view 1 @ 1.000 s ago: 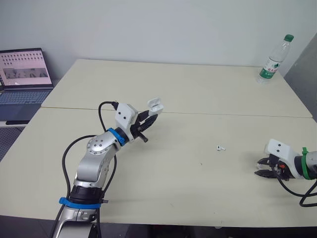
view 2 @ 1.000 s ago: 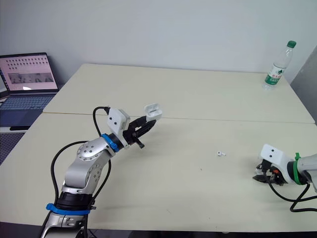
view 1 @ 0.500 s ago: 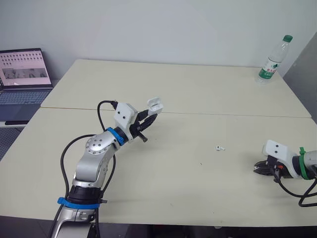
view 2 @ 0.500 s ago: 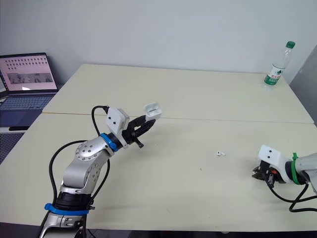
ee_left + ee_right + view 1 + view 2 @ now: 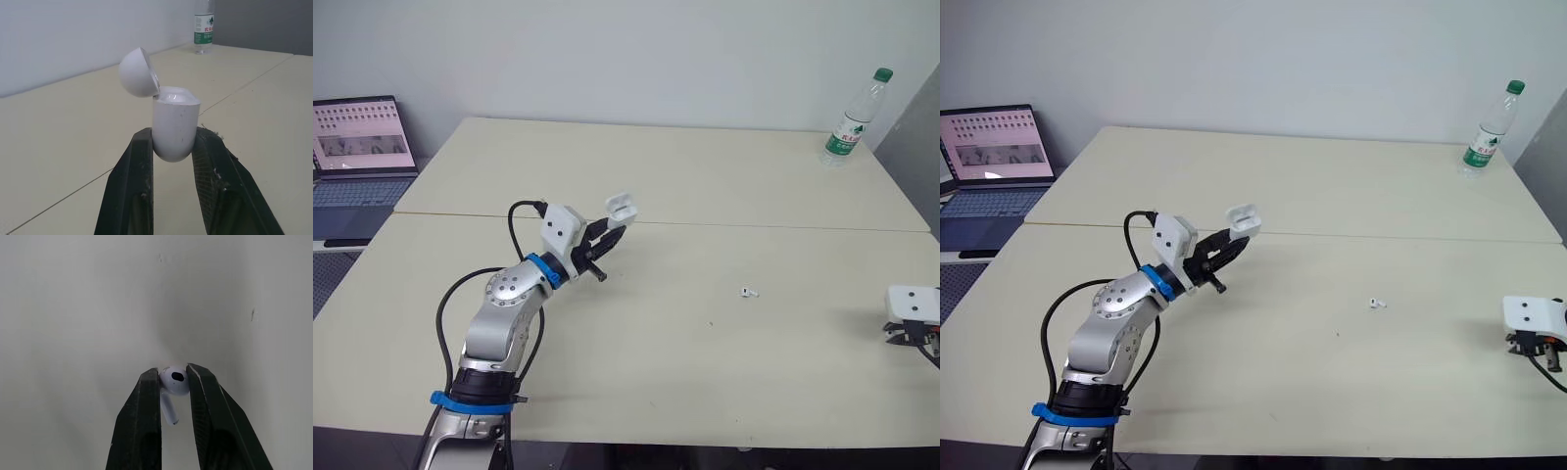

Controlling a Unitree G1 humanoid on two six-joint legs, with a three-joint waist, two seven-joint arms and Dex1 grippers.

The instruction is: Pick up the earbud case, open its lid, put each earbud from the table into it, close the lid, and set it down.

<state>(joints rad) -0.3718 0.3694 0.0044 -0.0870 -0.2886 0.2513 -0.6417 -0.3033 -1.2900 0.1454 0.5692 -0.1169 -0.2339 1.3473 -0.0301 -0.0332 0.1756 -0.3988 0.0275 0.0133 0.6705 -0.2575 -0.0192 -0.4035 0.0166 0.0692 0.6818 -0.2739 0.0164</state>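
Observation:
My left gripper (image 5: 604,235) is shut on the white earbud case (image 5: 623,207), held above the table left of centre. The left wrist view shows the case (image 5: 174,128) upright between the black fingers (image 5: 132,181) with its lid (image 5: 138,72) tipped open. A white earbud (image 5: 749,291) lies on the table right of centre. My right gripper (image 5: 172,377) is shut on a second white earbud (image 5: 172,384), its stem pointing back along the fingers, just above the table top. In the eye views the right wrist (image 5: 913,305) sits at the table's far right edge.
A clear water bottle (image 5: 852,117) with a green cap stands at the back right corner. An open laptop (image 5: 362,147) sits on a side surface at the far left. A seam (image 5: 754,225) runs across the table (image 5: 705,176) between its two halves.
My right arm has drawn back to the right, towards the table's edge, so less of it shows. The left gripper and case have stayed in place.

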